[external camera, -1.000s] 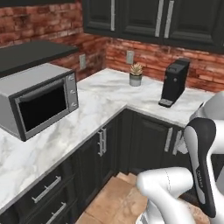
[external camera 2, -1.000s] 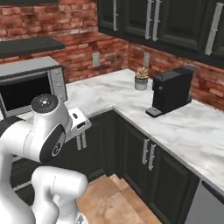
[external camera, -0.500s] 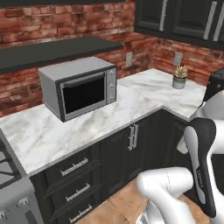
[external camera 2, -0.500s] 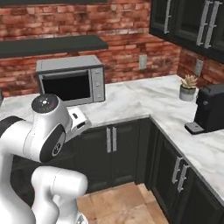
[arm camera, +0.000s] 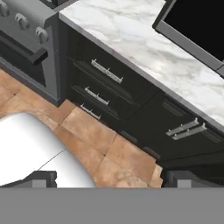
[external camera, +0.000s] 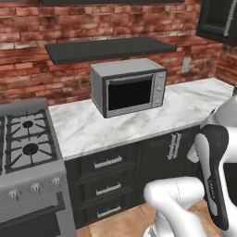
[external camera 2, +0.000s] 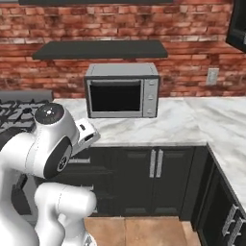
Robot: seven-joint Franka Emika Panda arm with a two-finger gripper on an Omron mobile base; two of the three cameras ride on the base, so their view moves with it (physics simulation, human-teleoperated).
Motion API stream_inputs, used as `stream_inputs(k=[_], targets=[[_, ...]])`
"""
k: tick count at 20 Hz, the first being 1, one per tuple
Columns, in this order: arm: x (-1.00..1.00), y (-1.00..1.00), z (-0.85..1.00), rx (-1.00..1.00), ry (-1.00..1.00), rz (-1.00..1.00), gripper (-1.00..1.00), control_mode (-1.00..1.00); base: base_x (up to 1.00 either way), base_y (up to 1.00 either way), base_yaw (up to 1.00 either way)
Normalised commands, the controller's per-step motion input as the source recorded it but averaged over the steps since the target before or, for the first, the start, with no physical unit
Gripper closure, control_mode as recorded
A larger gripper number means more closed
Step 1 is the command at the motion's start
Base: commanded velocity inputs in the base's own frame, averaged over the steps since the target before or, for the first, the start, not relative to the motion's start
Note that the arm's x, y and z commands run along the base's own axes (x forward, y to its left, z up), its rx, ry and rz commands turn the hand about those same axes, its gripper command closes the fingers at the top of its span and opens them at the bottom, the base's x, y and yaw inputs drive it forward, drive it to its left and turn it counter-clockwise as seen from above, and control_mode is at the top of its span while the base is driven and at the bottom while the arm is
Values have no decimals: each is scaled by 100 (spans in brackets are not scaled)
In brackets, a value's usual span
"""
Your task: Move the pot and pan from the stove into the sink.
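The grey steel stove (external camera: 28, 157) with black grates and front knobs stands up and left of the wide-open jaws.

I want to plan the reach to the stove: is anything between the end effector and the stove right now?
Nothing visible blocks it. In the hand view the open end effector hangs over bare floor tiles, and the stove lies beyond them with no object between. The microwave sits off to the side on the counter. Neither pot nor pan can be made out.
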Motion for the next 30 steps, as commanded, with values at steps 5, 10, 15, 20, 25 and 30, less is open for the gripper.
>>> stream_inputs(k=[5, 10, 15, 20, 25, 30], targets=[[0, 0, 0, 0, 0, 0, -100, 100, -5, 0, 45], [0, 0, 0, 0, 0, 0, -100, 100, -8, 3, 23], [0, 0, 0, 0, 0, 0, -100, 100, -1, 3, 0], [0, 0, 0, 0, 0, 0, -100, 100, -12, 69, 0], [0, 0, 0, 0, 0, 0, -100, 100, -17, 100, 0], [0, 0, 0, 0, 0, 0, -100, 100, -20, 100, 1]])
